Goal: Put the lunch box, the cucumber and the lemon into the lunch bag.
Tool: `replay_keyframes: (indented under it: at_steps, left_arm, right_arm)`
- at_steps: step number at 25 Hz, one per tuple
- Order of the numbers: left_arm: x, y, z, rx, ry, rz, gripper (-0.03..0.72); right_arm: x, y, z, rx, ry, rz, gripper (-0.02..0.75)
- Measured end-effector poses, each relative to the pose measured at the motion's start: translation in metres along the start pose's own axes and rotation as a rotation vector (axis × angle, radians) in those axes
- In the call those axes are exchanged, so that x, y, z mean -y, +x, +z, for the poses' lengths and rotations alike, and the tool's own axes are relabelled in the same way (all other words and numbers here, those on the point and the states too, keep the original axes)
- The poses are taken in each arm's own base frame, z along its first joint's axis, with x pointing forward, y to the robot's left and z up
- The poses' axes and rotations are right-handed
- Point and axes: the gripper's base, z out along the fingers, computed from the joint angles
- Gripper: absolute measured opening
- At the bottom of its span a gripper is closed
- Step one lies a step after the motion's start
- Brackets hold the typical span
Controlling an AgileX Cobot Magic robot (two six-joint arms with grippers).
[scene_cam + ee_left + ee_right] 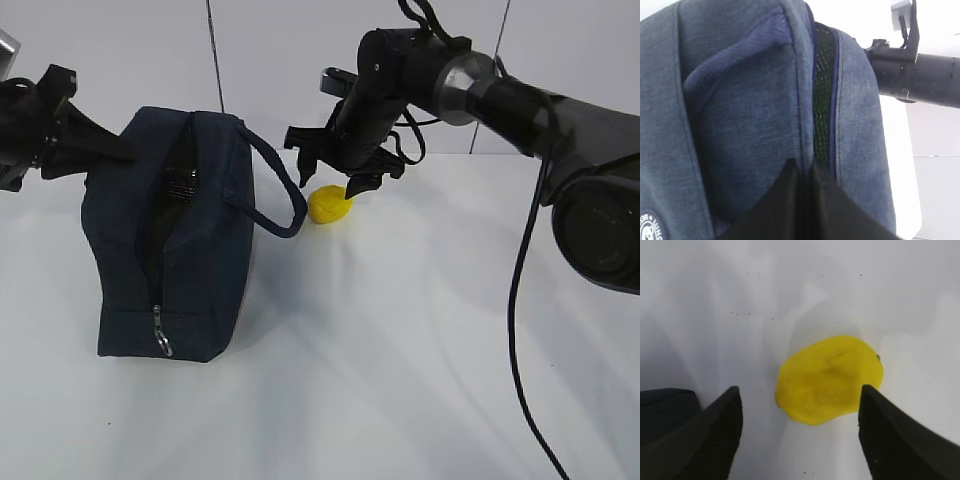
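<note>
Bright, even overhead light; soft shadows on the white table (400, 350); wrist views slightly blurred.

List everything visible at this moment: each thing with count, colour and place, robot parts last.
lunch bag: one, dark navy, standing left of centre on the table, zipper partly open, something green showing through the gap.
lemon: one, bright yellow, on the table right of the bag.
table: one, white.
left gripper: one, black, shut on the lunch bag's fabric beside the zipper opening.
right gripper: one, black, open, fingers either side of the lemon, not gripping it.
Lunch box and cucumber: neither is identifiable in any view.
</note>
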Motion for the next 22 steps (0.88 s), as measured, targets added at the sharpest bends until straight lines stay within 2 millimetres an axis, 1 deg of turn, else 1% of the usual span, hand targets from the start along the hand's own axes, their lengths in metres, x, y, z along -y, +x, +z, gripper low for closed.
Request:
replay_keyframes:
  at_steps: [5,22]
  left_arm:
    - [0.0,0.0,0.0,0.0,0.0,0.0,0.008]
    - [0.0,0.0,0.0,0.0,0.0,0.0,0.008]
  right_arm:
    - [0.001,0.0,0.001,0.001,0.006,-0.003,0.561]
    - [0.017,-0.001,-0.001,-0.004,0.156,-0.075,0.561]
